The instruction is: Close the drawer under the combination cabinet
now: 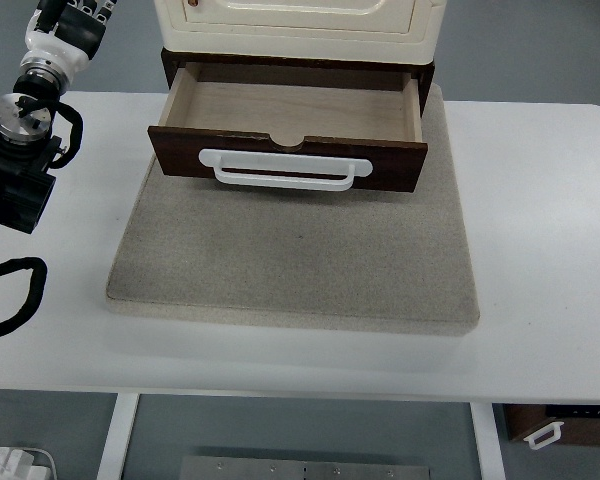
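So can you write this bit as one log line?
drawer: open, empty | left hand: raised at far left, off handle | right hand: unseen

One cabinet [298,22], one open drawer [290,125] — one mat [292,255], one table [540,250].
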`<state>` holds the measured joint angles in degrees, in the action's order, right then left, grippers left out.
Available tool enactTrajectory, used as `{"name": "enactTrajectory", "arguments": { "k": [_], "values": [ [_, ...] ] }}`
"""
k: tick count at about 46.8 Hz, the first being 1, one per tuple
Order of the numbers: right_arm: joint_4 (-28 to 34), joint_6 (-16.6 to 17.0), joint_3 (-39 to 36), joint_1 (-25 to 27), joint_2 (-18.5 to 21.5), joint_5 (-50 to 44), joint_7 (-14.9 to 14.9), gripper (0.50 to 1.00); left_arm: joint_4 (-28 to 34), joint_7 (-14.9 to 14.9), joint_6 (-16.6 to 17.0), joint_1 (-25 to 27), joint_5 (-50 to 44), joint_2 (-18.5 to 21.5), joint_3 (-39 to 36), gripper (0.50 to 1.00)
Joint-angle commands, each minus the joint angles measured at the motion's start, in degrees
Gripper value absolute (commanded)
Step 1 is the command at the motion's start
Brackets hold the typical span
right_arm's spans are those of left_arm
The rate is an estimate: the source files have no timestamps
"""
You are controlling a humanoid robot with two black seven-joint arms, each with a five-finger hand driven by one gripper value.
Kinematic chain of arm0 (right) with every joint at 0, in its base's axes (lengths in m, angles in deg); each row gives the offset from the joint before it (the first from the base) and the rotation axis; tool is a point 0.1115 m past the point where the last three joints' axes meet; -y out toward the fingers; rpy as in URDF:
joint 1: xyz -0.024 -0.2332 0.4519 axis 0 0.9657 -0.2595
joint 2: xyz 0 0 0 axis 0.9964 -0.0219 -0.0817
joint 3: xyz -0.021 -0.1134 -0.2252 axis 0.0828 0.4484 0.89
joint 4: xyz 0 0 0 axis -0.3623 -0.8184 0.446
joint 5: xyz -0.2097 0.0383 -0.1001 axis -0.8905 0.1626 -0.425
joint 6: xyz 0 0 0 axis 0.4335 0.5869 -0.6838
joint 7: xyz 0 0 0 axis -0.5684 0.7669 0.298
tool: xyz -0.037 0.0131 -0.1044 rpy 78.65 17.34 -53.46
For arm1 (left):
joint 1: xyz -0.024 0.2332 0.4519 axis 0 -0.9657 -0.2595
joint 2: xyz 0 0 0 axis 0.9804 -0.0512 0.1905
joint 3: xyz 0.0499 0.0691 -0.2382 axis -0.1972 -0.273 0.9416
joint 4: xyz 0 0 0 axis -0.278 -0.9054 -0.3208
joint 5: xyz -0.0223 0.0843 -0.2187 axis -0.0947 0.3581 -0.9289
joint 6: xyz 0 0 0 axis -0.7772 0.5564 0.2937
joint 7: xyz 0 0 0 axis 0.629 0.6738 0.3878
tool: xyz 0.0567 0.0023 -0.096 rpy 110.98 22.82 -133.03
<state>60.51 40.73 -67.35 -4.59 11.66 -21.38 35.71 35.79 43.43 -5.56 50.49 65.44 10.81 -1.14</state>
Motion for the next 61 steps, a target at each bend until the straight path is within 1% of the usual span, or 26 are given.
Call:
{"name": "enactTrajectory", "arguments": {
  "k": [1,4,10,22,26,37,45,55,61],
  "values": [
    [0.00,0.00,-0.09,0.00,0.00,0.00,0.01,0.952,0.00,0.00,0.02,1.15,0.00,0.47,0.00,1.000],
    [0.00,0.00,0.00,0.00,0.00,0.00,0.01,0.952,0.00,0.00,0.02,2.47,0.00,0.65,0.00,1.000],
    [0.00,0.00,0.00,0.00,0.00,0.00,0.01,0.952,0.87,0.00,0.02,4.93,0.08,2.40,-0.09,1.000],
    [0.00,0.00,0.00,0.00,0.00,0.00,0.01,0.952,7.37,0.00,0.89,8.62,0.17,5.83,-1.76,1.000],
    [0.00,0.00,0.00,0.00,0.00,0.00,0.01,0.952,10.62,0.00,0.98,9.76,0.17,7.85,-2.64,1.000],
    [0.00,0.00,-0.09,0.00,0.00,0.00,0.01,0.952,21.26,-0.09,0.98,11.87,0.35,11.28,-4.13,1.000],
    [0.00,0.00,0.00,0.00,0.00,0.00,0.01,0.952,26.97,-0.27,0.98,14.51,0.44,14.09,-8.08,1.000],
    [0.00,0.00,0.00,0.00,0.00,0.00,0.01,0.952,33.83,-0.27,0.98,16.97,0.44,15.24,-12.04,1.000],
    [0.00,0.00,0.00,0.00,0.00,0.00,0.01,0.952,39.01,-0.27,1.16,16.97,0.52,15.24,-14.24,1.000]
  ]
}}
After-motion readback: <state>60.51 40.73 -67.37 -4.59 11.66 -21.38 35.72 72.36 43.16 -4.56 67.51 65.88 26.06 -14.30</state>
